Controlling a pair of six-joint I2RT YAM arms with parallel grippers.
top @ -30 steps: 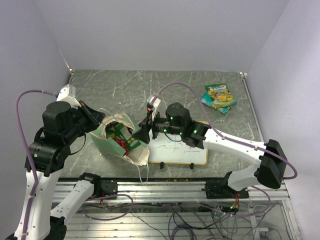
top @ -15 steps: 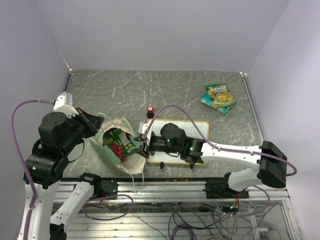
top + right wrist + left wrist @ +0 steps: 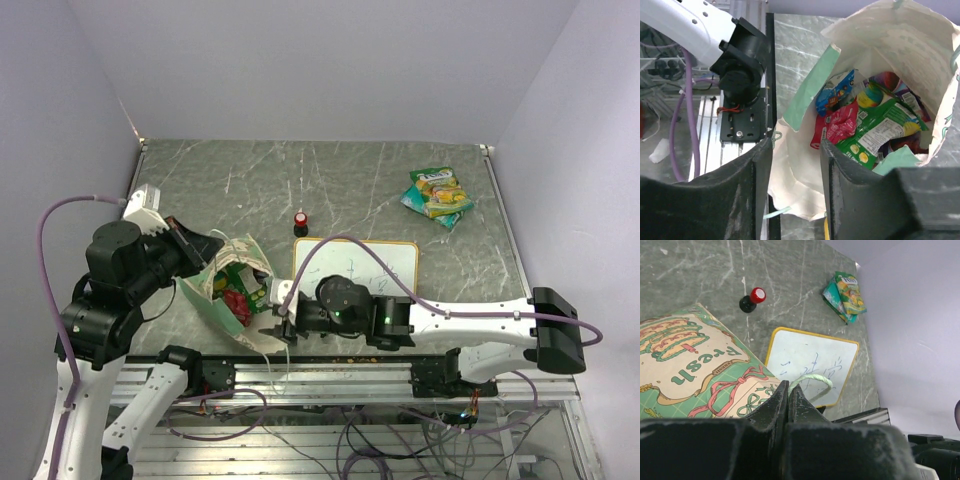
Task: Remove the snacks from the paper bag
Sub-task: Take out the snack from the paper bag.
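The paper bag lies tilted on the table at the left, mouth facing the right arm. My left gripper is shut on its string handle, behind the printed face of the bag. Inside the bag lie several snacks: a red packet, a green one, a blue one and a purple one. My right gripper is open at the mouth, its fingers apart over the cream lower lip. Both the right gripper and the snacks show from above.
A wood-framed whiteboard lies under the right arm. A red-topped black knob stands behind it. Green-yellow packets lie at the far right. The left arm's base plate and the metal rail sit just beside the bag's mouth.
The right arm swung from beside the bag toward the near edge and now faces its mouth, jaws narrower. The left arm shifted with the handle and the bag tilted more open.
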